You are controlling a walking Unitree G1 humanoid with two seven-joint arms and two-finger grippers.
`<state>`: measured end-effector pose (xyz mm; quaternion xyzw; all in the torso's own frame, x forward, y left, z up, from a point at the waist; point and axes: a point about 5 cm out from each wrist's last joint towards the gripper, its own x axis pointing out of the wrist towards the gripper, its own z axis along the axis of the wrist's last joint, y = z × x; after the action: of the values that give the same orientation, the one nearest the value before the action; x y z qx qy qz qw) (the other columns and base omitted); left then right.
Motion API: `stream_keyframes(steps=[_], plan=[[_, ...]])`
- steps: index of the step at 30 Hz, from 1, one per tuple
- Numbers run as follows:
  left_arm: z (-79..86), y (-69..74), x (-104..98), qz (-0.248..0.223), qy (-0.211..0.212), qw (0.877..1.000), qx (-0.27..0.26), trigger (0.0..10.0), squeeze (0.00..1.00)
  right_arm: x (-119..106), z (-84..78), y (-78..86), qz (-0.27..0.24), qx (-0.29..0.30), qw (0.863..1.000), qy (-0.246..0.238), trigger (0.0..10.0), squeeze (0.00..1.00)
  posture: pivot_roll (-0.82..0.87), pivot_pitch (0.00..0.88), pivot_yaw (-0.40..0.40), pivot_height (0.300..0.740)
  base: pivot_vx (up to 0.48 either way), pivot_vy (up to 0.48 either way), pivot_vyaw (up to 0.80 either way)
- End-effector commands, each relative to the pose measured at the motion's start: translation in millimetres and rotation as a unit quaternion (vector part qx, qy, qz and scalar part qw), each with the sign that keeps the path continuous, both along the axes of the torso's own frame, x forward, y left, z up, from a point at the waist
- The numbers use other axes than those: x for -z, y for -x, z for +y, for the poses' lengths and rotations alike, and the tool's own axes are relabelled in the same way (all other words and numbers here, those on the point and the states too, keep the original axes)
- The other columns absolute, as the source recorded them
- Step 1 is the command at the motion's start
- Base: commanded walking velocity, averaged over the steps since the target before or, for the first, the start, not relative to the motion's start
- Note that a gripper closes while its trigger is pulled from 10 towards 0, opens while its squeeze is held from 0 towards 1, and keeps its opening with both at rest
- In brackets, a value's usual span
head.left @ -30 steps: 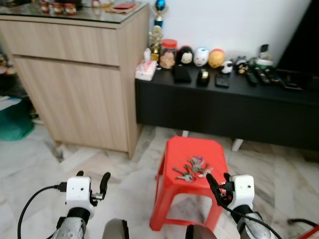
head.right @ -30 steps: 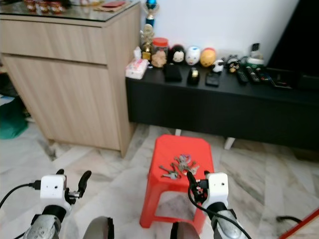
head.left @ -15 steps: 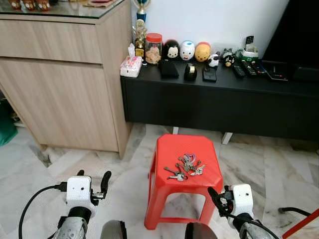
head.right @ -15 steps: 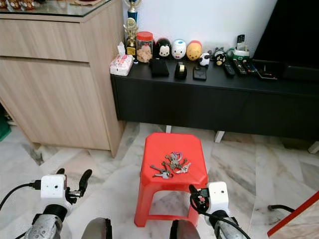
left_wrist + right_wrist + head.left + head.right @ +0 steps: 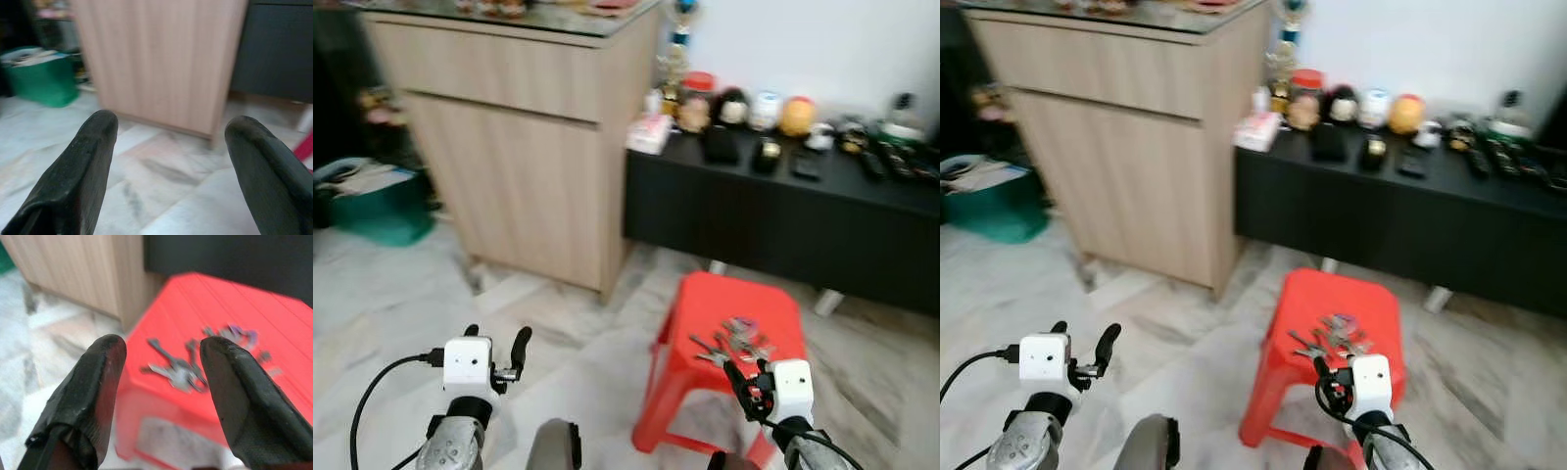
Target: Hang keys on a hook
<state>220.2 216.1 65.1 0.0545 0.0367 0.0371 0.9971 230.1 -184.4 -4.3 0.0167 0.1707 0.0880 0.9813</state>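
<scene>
Red plastic forms the stool that carries the keys, a loose bunch of several metal keys lying flat on its top, spread in a small fan toward the side nearer the robot. The right end effector hangs just short of the stool's near edge, its two black fingers parted and holding nothing; in the right wrist view the keys lie between and beyond the fingertips, not yet touched. The left end effector is raised over the marble floor, well apart from the stool, fingers likewise spread and empty.

Judging by the look of them, the keys are light, hard and thin, and they will likely slide on the smooth plastic and jingle apart if nudged. Individual blades lie too flat to pinch well, so the better hold is probably where the keys gather at their ring or the purplish fob in the bunch, letting the rest dangle. Blur hides the ring's exact shape.

A wooden cabinet and a low black surface with figurines stand behind. No hook can be made out.
</scene>
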Motion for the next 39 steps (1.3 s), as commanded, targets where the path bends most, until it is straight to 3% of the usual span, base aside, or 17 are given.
stream_keyframes(steps=[1,9,14,18,39], plan=[[-4.8,-2.0,-2.3,-0.003,0.007,1.000,0.008,10.0,0.00,2.6,-6.5,1.5,0.006,0.012,1.000,0.003,10.0,0.00,0.02,0.000,-0.072,0.605,0.000,0.000,0.00],[-10.3,-3.6,-2.3,-0.003,0.015,0.999,0.029,10.0,0.00,4.2,-8.4,1.6,0.010,0.020,1.000,0.004,10.0,0.00,0.02,0.000,-0.074,0.605,0.000,0.000,0.00],[-14.1,-5.7,-2.6,-0.005,0.020,0.999,0.042,10.0,0.00,15.1,-22.1,6.4,0.050,0.096,0.994,-0.020,10.0,0.00,0.02,0.000,-0.080,0.605,0.000,0.000,0.00],[-14.6,-5.9,-3.2,-0.008,0.022,0.999,0.038,10.0,0.00,19.7,-23.3,8.1,0.068,0.127,0.987,-0.069,10.0,0.00,0.02,0.000,-0.083,0.605,0.000,0.000,0.00],[-12.5,-4.3,-3.5,-0.010,0.025,0.999,0.033,10.0,0.00,17.5,-21.1,5.4,0.061,0.115,0.989,-0.074,10.0,0.00,0.02,0.000,-0.083,0.605,0.074,0.000,0.00]])
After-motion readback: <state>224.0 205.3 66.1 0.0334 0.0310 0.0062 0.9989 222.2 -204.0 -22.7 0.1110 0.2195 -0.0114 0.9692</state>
